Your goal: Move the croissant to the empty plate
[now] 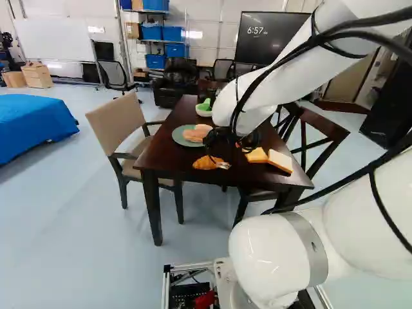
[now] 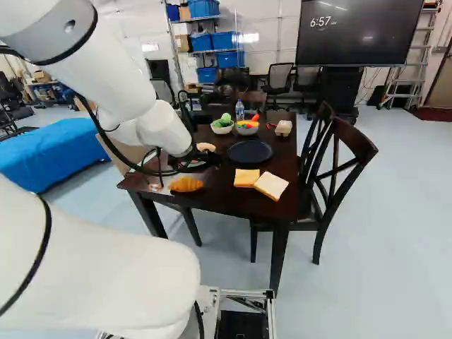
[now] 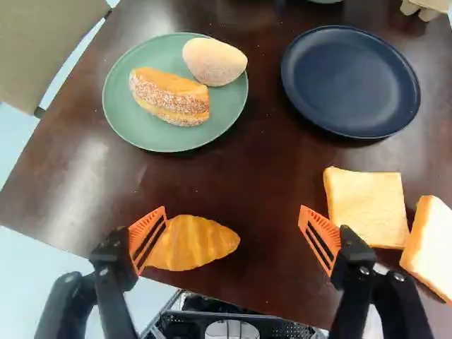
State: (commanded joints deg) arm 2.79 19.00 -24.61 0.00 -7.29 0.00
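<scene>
Croissant (image 3: 194,244) is seen beneath the gripper (image 3: 234,212), nearer the finger (image 3: 146,229) away from the bread slices (image 3: 366,207); spread wide and empty, the gripper should be centred over it before being gently closed.

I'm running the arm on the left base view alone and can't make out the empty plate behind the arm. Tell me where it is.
Observer: The right base view has it: the navy plate lies just beyond the two bread slices.
Operator: Give me the state of the jaws.
Observer: The wrist view shows the jaws open, standing wide apart.
Operator: Then tell me whether the croissant sits midway between them.
Observer: No. In the wrist view the croissant is well off the middle, close by the jaw on the side of the green plate, which hides part of its end.
</scene>
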